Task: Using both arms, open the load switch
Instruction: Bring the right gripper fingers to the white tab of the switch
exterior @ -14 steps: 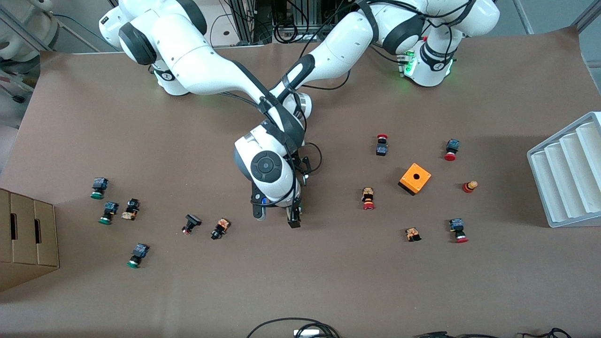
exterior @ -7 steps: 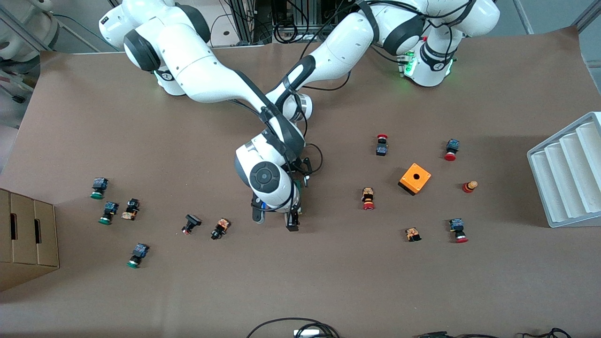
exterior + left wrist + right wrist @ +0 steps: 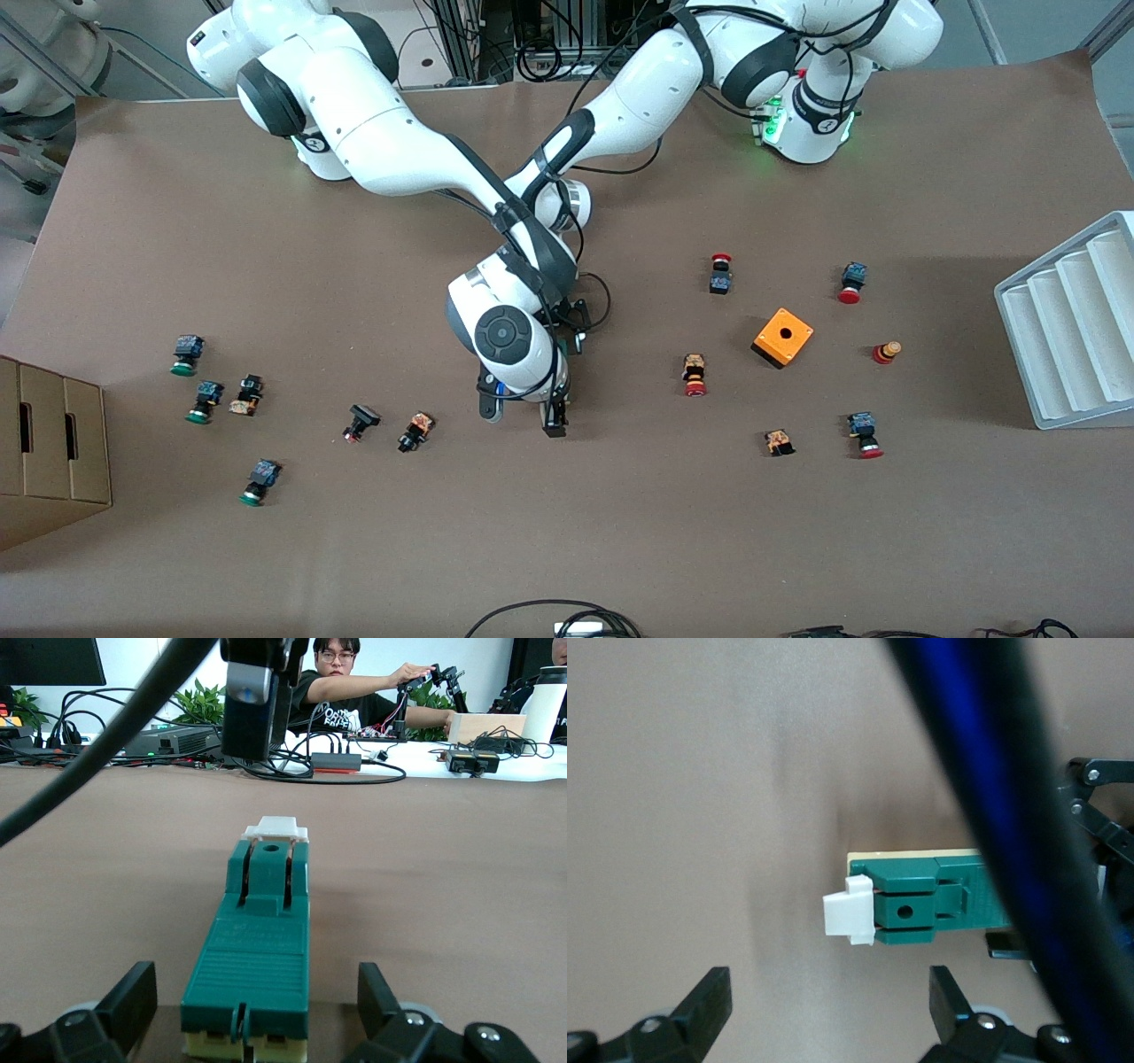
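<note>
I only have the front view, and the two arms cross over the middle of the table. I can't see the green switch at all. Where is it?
Observer: The green switch lies flat on the table under the crossed wrists, between the fingers of the left gripper.
Operator: Has the left gripper closed on it?
Observer: No. It is open, with a gap showing on each side of the switch.
Operator: And the right gripper?
Observer: The right gripper is open too. It hangs over the end of the switch that carries the white block and touches nothing.
</note>
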